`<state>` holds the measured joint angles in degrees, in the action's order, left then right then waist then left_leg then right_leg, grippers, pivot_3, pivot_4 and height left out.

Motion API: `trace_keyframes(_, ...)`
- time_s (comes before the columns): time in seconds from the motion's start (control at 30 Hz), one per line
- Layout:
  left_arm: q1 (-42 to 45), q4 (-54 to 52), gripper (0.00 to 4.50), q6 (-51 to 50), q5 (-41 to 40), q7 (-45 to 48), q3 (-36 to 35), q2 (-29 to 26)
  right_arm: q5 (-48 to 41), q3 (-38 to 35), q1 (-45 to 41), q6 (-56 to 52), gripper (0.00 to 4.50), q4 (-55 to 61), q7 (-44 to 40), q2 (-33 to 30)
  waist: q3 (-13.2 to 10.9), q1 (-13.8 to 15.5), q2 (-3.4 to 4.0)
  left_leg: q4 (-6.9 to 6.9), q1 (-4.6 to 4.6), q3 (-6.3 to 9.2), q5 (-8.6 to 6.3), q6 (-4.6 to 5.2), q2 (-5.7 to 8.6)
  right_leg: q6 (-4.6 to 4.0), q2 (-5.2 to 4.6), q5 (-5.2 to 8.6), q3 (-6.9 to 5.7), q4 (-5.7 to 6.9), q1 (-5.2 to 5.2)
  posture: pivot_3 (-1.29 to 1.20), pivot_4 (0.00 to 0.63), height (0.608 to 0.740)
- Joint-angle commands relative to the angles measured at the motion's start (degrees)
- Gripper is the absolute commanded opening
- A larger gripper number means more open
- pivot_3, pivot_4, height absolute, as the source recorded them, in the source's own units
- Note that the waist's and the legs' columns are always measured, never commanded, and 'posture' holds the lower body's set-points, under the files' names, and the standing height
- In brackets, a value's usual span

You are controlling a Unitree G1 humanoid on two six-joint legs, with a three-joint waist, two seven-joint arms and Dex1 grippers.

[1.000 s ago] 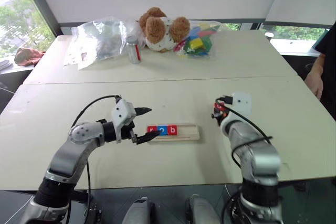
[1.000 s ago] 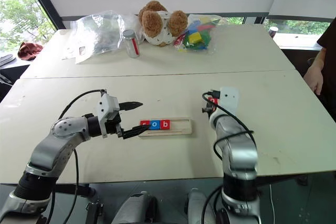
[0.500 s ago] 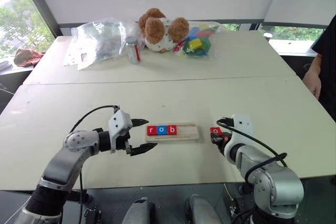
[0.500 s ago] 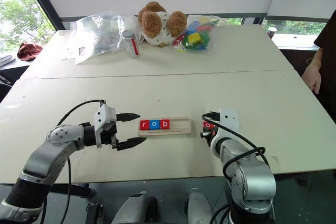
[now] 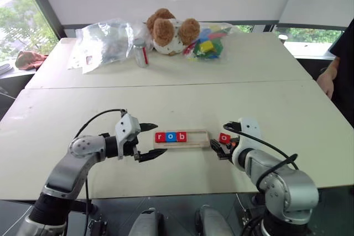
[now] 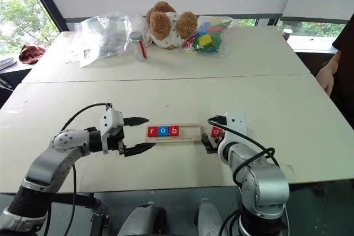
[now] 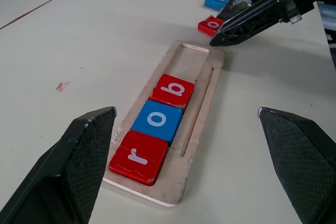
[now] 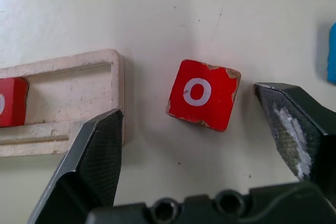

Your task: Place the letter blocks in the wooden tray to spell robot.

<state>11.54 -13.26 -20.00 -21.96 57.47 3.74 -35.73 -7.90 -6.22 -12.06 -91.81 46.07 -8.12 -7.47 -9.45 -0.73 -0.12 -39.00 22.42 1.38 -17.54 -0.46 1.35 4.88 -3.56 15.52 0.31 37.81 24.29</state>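
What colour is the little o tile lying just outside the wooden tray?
Red, with a white o; clearest in the right wrist view.

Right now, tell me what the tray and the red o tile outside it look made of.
The wooden tray: pale unfinished wood, probably plywood, with matte, slightly rough edges. The red o tile: apparently painted wood; red paint is chipped at corners, showing pale material beneath.

Blue flat square letter tile (image 8: 332, 53) cut by frame edge in right wrist view, letter unreadable. Red tile (image 8: 11, 102) in pale-wood narrow tray (image 8: 63, 64) also cut off, letter only partly seen. Person's hand (image 5: 326, 83) at tabletop's far right clipped by edge. Clear plastic bag (image 5: 105, 42) contents too blurry to ID.
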Motion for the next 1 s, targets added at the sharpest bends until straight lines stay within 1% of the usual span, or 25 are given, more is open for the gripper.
trace_keyframes(0.03,2.2,1.3,4.50,0.4,-1.1,2.1,-1.7,-1.7,-4.4,-4.3,-2.2,0.7,4.45,3.1,-7.2,-7.2,0.0,0.0,0.00,0.00,0.01,0.00,0.00,0.00,0.00,0.00,0.00,0.00,-0.01,-0.04,0.00,0.00,0.150,0.740)
trace_keyframes(0.1,3.2,1.7,4.50,0.1,-2.1,4.3,-1.8,-2.8,-10.8,-7.0,-3.3,3.4,4.45,0.7,-16.4,-12.4,0.0,-0.1,-0.01,0.00,0.01,-0.01,0.00,0.01,0.00,0.00,0.02,0.00,-0.03,-0.07,-0.02,0.00,0.150,0.740)
trace_keyframes(0.17,4.0,1.4,4.50,-0.7,-3.3,6.5,-1.5,-3.9,-16.3,-7.6,-2.7,8.1,4.45,-2.7,-26.1,-19.5,0.0,-0.2,-0.02,0.03,0.00,0.00,-0.02,0.03,-0.03,0.00,0.05,0.00,-0.12,-0.10,-0.05,0.00,0.150,0.740)
trace_keyframes(0.2,4.3,1.2,4.50,-0.9,-3.7,7.4,-1.4,-4.3,-17.0,-6.4,-1.4,14.7,4.45,-4.4,-31.6,-24.5,0.0,-0.2,0.00,0.04,0.00,0.01,-0.03,0.05,-0.04,0.00,0.07,0.00,-0.14,-0.11,-0.06,0.00,0.150,0.740)
trace_keyframes(0.27,5.0,0.9,4.50,-1.3,-4.0,8.4,-1.2,-5.0,-15.4,-2.9,1.6,29.8,4.45,-9.9,-42.5,-34.7,-0.1,-0.1,0.01,0.05,0.01,0.00,-0.08,0.13,-0.05,0.01,0.09,0.01,-0.17,-0.22,-0.10,0.00,0.150,0.740)
trace_keyframes(0.3,5.3,0.8,4.50,-1.5,-4.1,8.6,-1.3,-5.2,-13.9,-1.8,2.7,38.3,4.45,-13.3,-47.0,-38.3,-0.1,-0.1,-0.01,0.07,0.01,0.02,-0.11,0.19,-0.06,0.01,0.10,0.01,-0.24,-0.33,-0.20,0.00,0.150,0.740)
trace_keyframes(0.37,5.5,0.6,4.50,-1.8,-4.2,8.6,-1.4,-5.3,-11.2,0.1,2.4,51.5,4.45,-22.1,-52.6,-42.3,-0.1,-0.1,-0.05,0.04,-0.02,0.02,-0.15,0.26,-0.07,0.04,0.10,0.00,-0.28,-0.53,-0.34,0.00,0.150,0.740)
trace_keyframes(0.43,5.4,0.1,4.50,-2.1,-4.2,8.5,-1.4,-5.2,-8.4,2.4,0.9,63.3,4.45,-30.4,-56.3,-43.8,-0.1,-0.3,-0.09,-0.02,-0.06,0.00,-0.17,0.30,-0.07,0.05,0.08,-0.01,-0.27,-0.59,-0.45,0.00,0.150,0.740)
trace_keyframes(0.53,4.0,-1.5,4.50,-2.2,-3.7,8.3,-0.7,-5.4,-6.0,6.2,-3.6,75.1,4.45,-41.5,-60.3,-42.5,-0.1,-0.2,-0.07,-0.04,-0.15,-0.01,-0.17,0.30,-0.07,0.05,0.02,-0.01,-0.27,-0.60,-0.56,0.00,0.150,0.740)
trace_keyframes(0.67,1.8,-3.9,4.50,-3.1,-4.1,7.3,-1.2,-5.6,-4.8,9.5,-7.4,79.9,4.45,-49.4,-61.9,-39.7,-0.1,0.0,-0.07,-0.01,-0.14,0.05,-0.17,0.30,-0.11,0.04,0.01,-0.01,-0.23,-0.60,-0.54,0.00,0.150,0.740)
trace_keyframes(0.83,-0.2,-5.4,4.50,-3.6,-4.2,5.5,-2.5,-6.1,-4.2,10.7,-8.2,82.5,4.45,-54.2,-63.0,-38.6,-0.1,0.4,-0.06,-0.04,-0.09,0.11,-0.18,0.28,-0.09,0.03,-0.09,-0.01,-0.26,-0.65,-0.54,0.00,0.150,0.740)
trace_keyframes(1.0,-1.6,-5.9,4.50,-3.4,-4.1,4.0,-2.6,-5.9,-3.2,11.3,-8.9,83.1,4.45,-58.6,-62.0,-37.6,-0.1,0.2,-0.04,-0.08,-0.11,0.12,-0.18,0.27,-0.08,0.01,-0.13,-0.02,-0.25,-0.67,-0.58,0.00,0.150,0.740)
